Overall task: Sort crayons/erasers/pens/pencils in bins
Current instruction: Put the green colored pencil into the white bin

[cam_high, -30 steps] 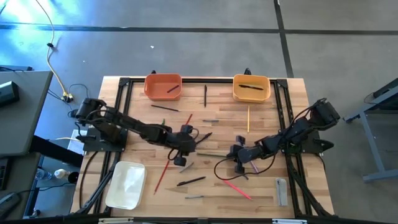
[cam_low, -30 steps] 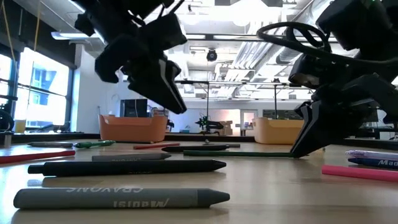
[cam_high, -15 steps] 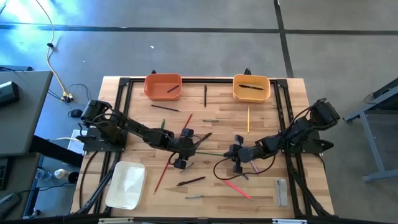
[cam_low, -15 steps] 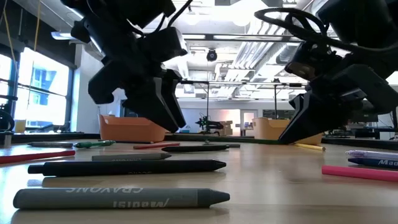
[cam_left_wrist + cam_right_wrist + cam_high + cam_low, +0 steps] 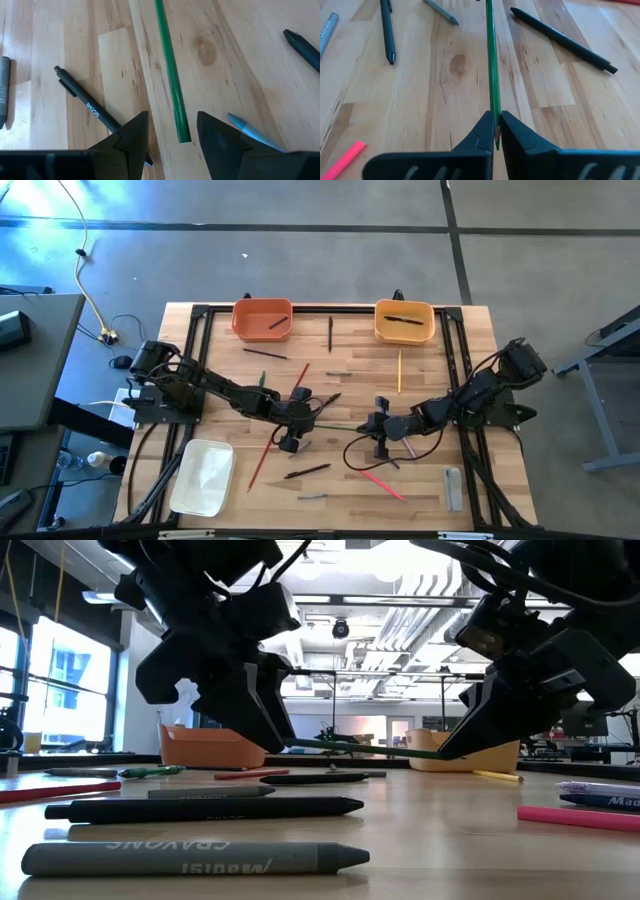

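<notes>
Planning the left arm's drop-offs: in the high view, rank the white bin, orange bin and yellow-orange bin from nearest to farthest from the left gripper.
1. White bin, near-left corner, nearest the left gripper.
2. Orange bin, far edge.
3. Yellow-orange bin, far right.

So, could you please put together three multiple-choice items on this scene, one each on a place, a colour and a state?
1. Where does the white bin sit in the high view?
A. near edge, left arm's side
B. far edge, beside the orange bin
C. table centre

2. What colour is the pencil in the right hand?
A. red
B. yellow
C. green

3. How does the left hand stand?
A. shut on a pen
B. open, its fingers either side of the pencil's end
C. out of view

Answers:
1 A, it lies by the left arm's base.
2 C, the right wrist view shows a green stick pinched.
3 B, the left wrist view shows a gap with the green end between.
</notes>
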